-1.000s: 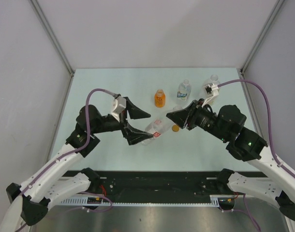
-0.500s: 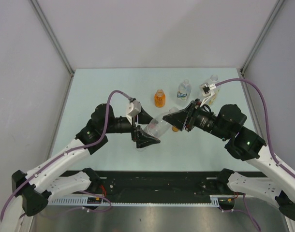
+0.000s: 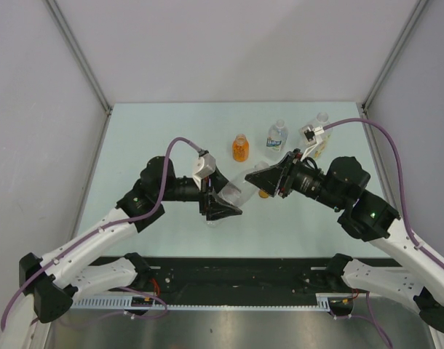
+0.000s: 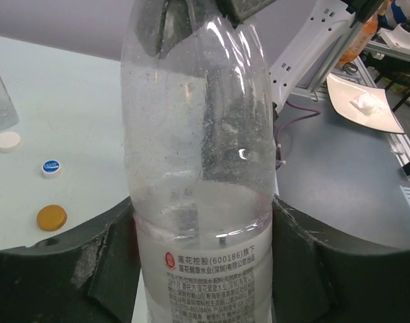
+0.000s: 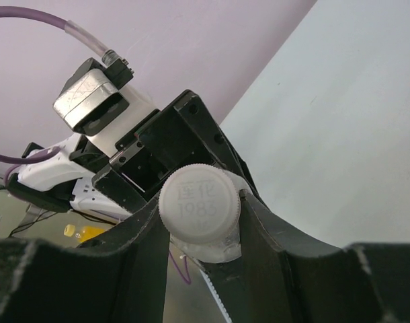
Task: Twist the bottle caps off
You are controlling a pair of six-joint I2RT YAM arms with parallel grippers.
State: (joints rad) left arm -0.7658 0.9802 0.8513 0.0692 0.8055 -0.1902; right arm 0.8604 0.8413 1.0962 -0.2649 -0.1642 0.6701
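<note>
Left tool (image 4: 203,269) gripped the bottle (image 4: 198,134) mid-body, judged light and crushable; right tool (image 5: 201,225) clamped its ribbed cap (image 5: 198,202).

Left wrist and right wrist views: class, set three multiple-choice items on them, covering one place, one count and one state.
1. Where do the loose caps lie?
A on the table
B in a tray
C on bottles
2. How many loose caps show?
A one
B three
C five
3. The clear bottle has its top cap:
A lying loose
B missing
C on its neck, in the right gripper

1 A, they rest flat on the table; 2 B, white, blue, orange-brown; 3 C, fingers flank it.
</note>
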